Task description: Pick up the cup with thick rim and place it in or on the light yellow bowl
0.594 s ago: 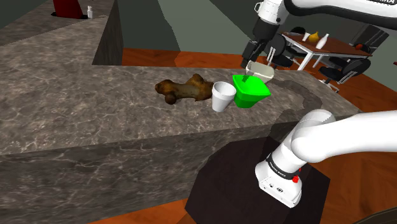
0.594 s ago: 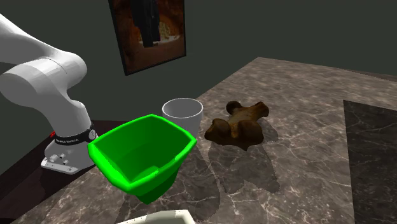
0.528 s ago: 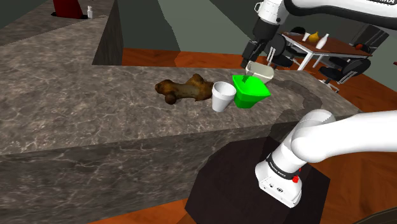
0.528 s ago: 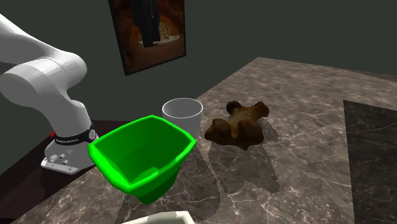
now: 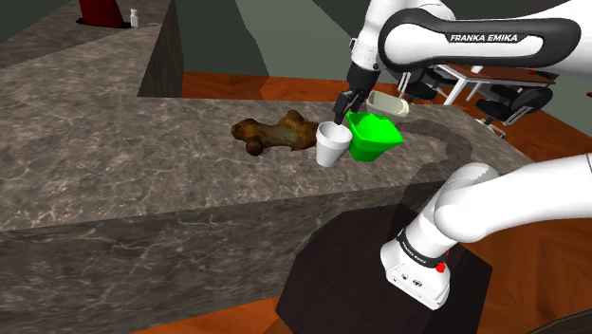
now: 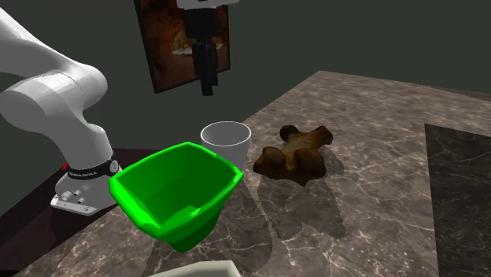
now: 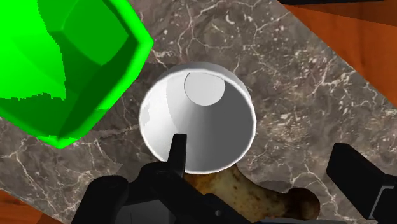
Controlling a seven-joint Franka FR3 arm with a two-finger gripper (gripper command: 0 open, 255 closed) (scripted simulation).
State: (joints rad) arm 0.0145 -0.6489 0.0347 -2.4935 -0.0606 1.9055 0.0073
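The white thick-rimmed cup stands upright on the marble counter between a bright green bin and a brown toy. The pale yellowish bowl sits just behind the green bin in the shoulder view. My black gripper hangs above the cup, open. In the wrist view one finger lies over the cup's inside near its rim. The other finger stands well outside the cup wall. Nothing is held.
The green bin sits close against the cup. A brown lumpy toy lies on the cup's other side. The counter's edge drops to an orange floor; a dining table stands far behind.
The arm has swung from above the pale bowl toward the shoulder view's left and lower, now over the white cup; it has entered the second exterior view. Objects have not moved.
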